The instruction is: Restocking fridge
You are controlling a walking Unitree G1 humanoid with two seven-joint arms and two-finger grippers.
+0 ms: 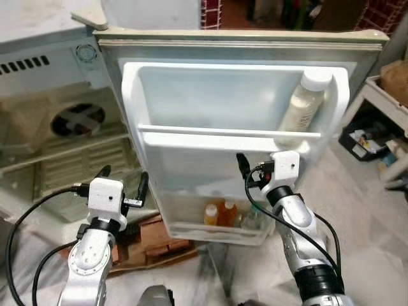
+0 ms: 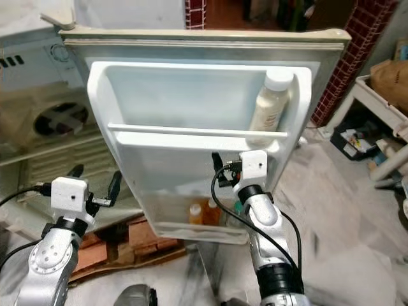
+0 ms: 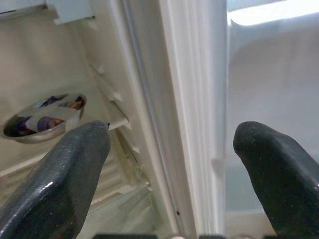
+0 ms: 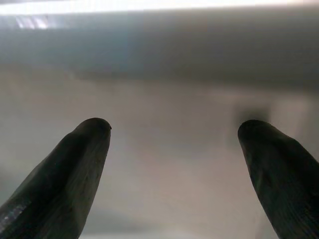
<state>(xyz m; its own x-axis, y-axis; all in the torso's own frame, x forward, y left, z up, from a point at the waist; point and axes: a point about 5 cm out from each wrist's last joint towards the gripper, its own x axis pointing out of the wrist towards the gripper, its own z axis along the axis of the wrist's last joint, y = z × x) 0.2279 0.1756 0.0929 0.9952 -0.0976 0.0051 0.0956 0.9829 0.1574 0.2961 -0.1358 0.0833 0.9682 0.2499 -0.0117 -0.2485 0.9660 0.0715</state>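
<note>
Right gripper (image 4: 174, 134) is raised in front of the open fridge door (image 1: 191, 108), close to its white inner wall just below the upper door shelf rail (image 1: 229, 132), with its two black fingers spread apart and nothing between them. Left gripper (image 1: 122, 180), at about 8 o'clock from the door, hovers near the door's hinge-side edge, fingers also wide apart and empty; its wrist view looks along the door seal into the fridge interior (image 3: 60, 74), where a shallow round dish (image 3: 42, 117) with a dark printed pattern sits on a shelf. A tall pale bottle with a white cap (image 1: 305, 102) stands in the upper door shelf at about 2 o'clock. In the bottom door shelf (image 1: 217, 233), at 6 o'clock, stand small bottles (image 1: 220, 213) with yellow and orange contents. Reddish bricks (image 1: 153, 242) lie on the floor under the door's lower corner
</note>
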